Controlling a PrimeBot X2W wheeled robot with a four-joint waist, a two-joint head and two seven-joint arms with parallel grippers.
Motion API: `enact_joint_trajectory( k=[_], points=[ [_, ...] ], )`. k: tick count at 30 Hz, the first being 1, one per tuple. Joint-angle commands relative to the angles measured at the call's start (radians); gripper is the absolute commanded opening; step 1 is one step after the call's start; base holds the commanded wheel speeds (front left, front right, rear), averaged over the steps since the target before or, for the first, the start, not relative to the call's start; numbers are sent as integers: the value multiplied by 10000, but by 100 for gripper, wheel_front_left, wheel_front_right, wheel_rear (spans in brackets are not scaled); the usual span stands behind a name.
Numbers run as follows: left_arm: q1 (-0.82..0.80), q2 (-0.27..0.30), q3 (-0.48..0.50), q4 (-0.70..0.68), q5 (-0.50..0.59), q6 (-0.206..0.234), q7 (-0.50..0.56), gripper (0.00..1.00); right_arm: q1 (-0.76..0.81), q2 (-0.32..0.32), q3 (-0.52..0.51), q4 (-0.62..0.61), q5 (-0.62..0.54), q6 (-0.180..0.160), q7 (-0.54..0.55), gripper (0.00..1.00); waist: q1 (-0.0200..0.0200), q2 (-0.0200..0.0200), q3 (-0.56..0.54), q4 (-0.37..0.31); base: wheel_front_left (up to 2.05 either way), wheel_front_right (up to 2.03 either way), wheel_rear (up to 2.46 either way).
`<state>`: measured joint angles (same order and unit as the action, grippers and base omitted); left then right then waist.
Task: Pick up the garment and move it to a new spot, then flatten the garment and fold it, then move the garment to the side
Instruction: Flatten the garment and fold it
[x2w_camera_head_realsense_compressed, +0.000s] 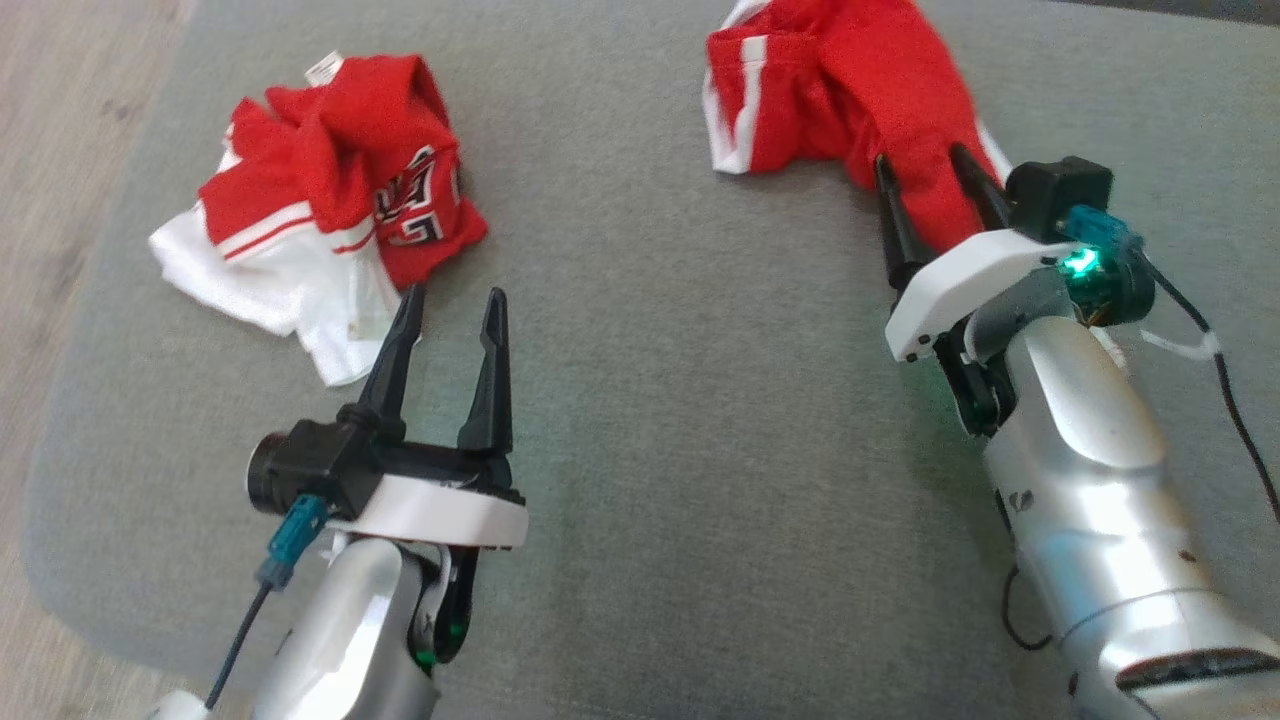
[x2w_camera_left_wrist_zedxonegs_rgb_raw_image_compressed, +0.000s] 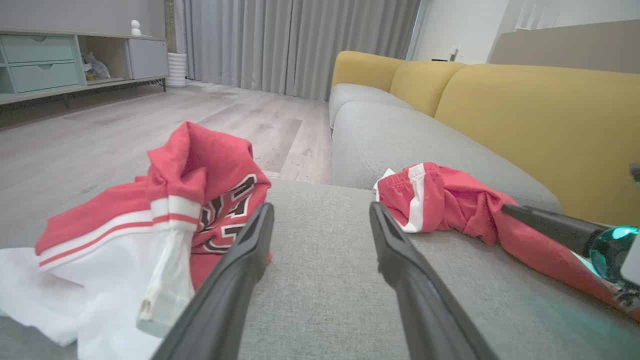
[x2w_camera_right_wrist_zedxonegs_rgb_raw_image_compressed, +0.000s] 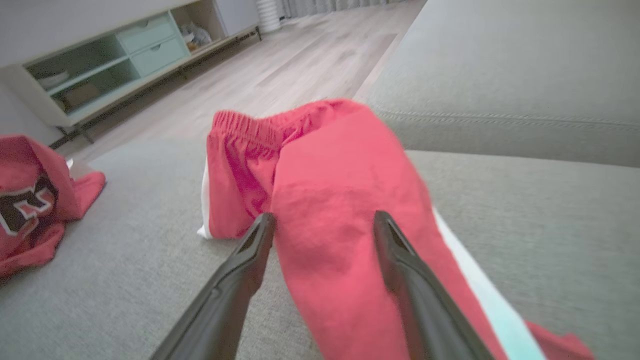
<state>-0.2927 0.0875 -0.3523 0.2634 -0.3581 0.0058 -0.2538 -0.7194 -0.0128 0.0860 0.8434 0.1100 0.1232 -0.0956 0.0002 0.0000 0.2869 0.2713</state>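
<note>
Lying on the soft grey couch cushion, near its far right side, is a pair of red cloth shorts with white side stripes. The right gripper has its two dark fingers wide apart, one on each side of a leg of the shorts, but they do not pinch it yet. The left gripper is wide apart too and holds nothing. It sits just beside a crumpled red and white jersey with black letters. The shorts look light, thin and floppy (they will likely sag and bunch up when lifted). A good place to grab looks like the stretchy waistband or a thick fold, since one thin layer could slip out.
</note>
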Motion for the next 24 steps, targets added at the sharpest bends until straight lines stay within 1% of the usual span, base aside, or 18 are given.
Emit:
enact_joint_trajectory(
  k=[1,3,4,7,9,10,11,12,19,24],
  points=[
    [-426,8,423,-255,114,-87,-79,100,-550,128,132,292,-400,75,22,100,-2,0,360,364,0,0,0],
    [-453,-65,510,-276,153,-124,-79,100,-815,128,60,873,-945,75,22,100,-2,0,469,415,0,0,0],
    [-453,-65,510,-276,153,-124,-79,100,-815,128,60,873,-945,75,22,100,-2,0,469,415,0,0,0],
    [-437,-145,624,-299,218,-192,-79,100,-1111,108,27,1503,-1933,75,-126,100,-2,0,611,389,0,0,0],
    [-452,-183,670,-283,279,-248,-79,100,-1217,108,-39,1846,-2192,75,-219,100,-2,0,669,345,0,0,0],
    [-467,-198,704,-278,309,-266,-79,100,-1264,108,-34,2009,-2272,75,-256,94,-2,0,693,311,0,0,0],
    [-489,-210,738,-271,336,-286,-79,100,-1312,108,-23,2147,-2315,75,-314,30,-2,0,710,279,0,0,0],
    [-514,-221,772,-259,363,-307,-79,100,-1359,108,-27,2248,-2342,75,-407,0,-2,0,718,245,0,0,0],
    [-513,-259,1047,-213,588,-399,-80,100,-1245,108,-416,2549,-2531,75,-1237,0,-2,0,425,-196,0,0,0],
    [-278,-249,1309,-235,711,-438,-80,100,-476,108,-1120,2121,-2852,75,-1556,0,-2,0,-93,-795,0,0,0]
  ],
)
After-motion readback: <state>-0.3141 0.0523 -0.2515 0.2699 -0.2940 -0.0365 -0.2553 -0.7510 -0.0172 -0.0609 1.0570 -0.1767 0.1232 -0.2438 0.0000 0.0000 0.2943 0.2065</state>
